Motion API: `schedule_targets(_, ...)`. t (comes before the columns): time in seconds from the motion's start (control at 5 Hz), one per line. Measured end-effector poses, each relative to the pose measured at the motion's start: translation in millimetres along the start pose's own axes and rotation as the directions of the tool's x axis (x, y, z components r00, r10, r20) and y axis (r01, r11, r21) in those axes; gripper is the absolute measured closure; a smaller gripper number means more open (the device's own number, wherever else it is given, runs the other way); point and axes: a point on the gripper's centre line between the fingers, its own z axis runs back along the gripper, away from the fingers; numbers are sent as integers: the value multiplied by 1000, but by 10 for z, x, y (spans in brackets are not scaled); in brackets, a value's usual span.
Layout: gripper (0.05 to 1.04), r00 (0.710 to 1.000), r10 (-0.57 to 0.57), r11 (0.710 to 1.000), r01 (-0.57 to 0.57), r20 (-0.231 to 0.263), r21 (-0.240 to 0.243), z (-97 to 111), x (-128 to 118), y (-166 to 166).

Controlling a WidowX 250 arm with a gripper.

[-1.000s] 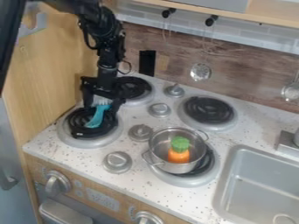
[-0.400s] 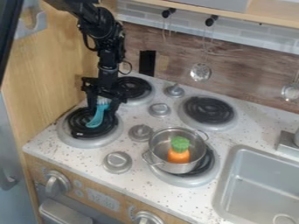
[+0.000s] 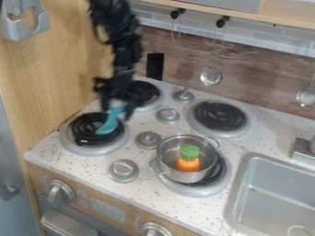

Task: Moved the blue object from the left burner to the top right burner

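Over the front left burner (image 3: 80, 130), the blue object (image 3: 109, 126) hangs in the gripper (image 3: 116, 102).
The blue object slants, its lower end over the coil and its upper end pinched between the blurred fingers; whether it touches the coil, I cannot tell. Behind is the back left burner (image 3: 145, 91). Farther right, a metal pot (image 3: 167, 153) holding an orange-and-green toy (image 3: 188, 163) sits on the front right burner (image 3: 208, 188), then the top right burner (image 3: 219, 115) and the sink (image 3: 271, 196).
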Motion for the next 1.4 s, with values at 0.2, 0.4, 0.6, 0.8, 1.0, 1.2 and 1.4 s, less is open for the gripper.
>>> schedule_targets(0.2,404,983,-109,991,119,147,-65,176,155,-456)
schedule_targets(0.4,405,941,-163,978,194,295,-76,241,359,-648)
schedule_targets(0.6,431,897,-231,959,274,377,-64,265,466,-957)
schedule_targets(0.8,532,873,-245,949,305,421,-81,176,617,-1129)
schedule_targets(1.0,581,858,-256,943,324,446,-80,65,832,-1223)
schedule_targets(1.2,581,843,-281,933,351,460,-74,-28,1017,-1355)
schedule_targets(1.4,527,831,-301,923,376,469,-74,-92,1117,-1508)
